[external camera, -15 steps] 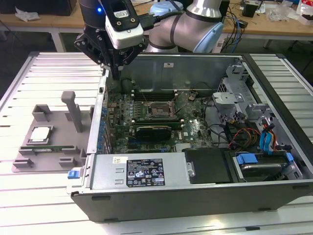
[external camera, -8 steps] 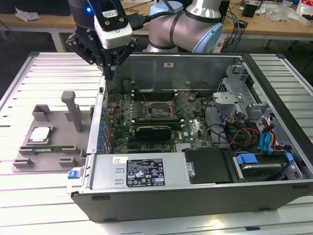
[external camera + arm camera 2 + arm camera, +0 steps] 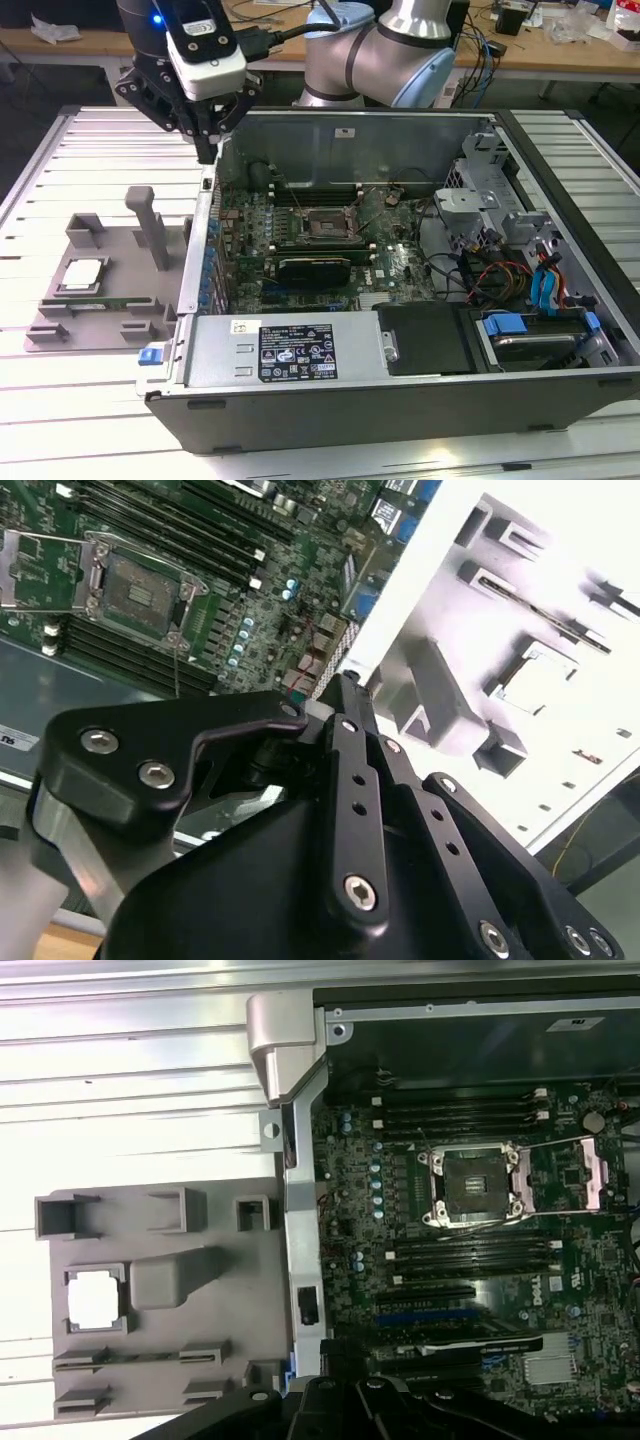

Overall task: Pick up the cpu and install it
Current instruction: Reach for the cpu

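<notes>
Your closed, empty gripper (image 3: 210, 150) hangs upper left over the case wall (image 3: 198, 255) (cpu (image 3: 83, 272) lies lower left); descending could strike that wall.

Only "DELL" is legible enough to transcribe. Exterior view: a black label (image 3: 298, 352) with white print and small symbols sits on the metal cover (image 3: 215, 362) at the near side of the case. A small white sticker (image 3: 240, 327) lies just beside it toward the exterior view's left, and both are too small to read. First wrist view: a pale sticker (image 3: 580, 1022) on the case wall (image 3: 450, 1030) and a white printed "DELL (image 3: 537, 1288)" on the motherboard (image 3: 348, 1260); second wrist view: a white label strip (image 3: 12, 740) cut off at the picture edge, unreadable.
</notes>
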You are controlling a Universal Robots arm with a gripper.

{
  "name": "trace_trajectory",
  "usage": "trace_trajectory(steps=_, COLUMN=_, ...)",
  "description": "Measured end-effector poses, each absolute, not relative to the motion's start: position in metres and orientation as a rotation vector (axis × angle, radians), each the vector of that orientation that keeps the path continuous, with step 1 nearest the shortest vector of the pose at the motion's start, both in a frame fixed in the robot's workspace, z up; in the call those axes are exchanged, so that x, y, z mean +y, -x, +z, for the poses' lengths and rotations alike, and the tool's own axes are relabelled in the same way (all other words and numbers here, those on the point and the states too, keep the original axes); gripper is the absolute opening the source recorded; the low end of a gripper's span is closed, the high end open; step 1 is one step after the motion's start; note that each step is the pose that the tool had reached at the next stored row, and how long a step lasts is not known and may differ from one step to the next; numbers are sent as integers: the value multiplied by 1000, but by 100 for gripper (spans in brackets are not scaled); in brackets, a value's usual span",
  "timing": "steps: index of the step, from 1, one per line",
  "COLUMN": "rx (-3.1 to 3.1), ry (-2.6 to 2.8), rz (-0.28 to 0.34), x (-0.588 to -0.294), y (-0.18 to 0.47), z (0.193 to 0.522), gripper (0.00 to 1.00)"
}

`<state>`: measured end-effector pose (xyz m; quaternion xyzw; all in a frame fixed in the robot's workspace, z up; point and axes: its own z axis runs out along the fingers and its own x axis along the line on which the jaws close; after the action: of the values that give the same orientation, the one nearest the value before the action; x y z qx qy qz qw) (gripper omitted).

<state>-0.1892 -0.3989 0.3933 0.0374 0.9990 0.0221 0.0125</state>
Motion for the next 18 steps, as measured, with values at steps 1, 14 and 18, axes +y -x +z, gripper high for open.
trace_trajectory(steps=1, rx=3114, ry=-117, rz=69, x=-399, y=192, z=393, gripper=11)
trace_trajectory(steps=14, rx=3114, ry=-117, rz=69, x=-399, y=231, z=393, gripper=11)
trace_trajectory(steps=18, rx=3114, ry=-117, rz=69, x=-399, y=242, z=393, gripper=11)
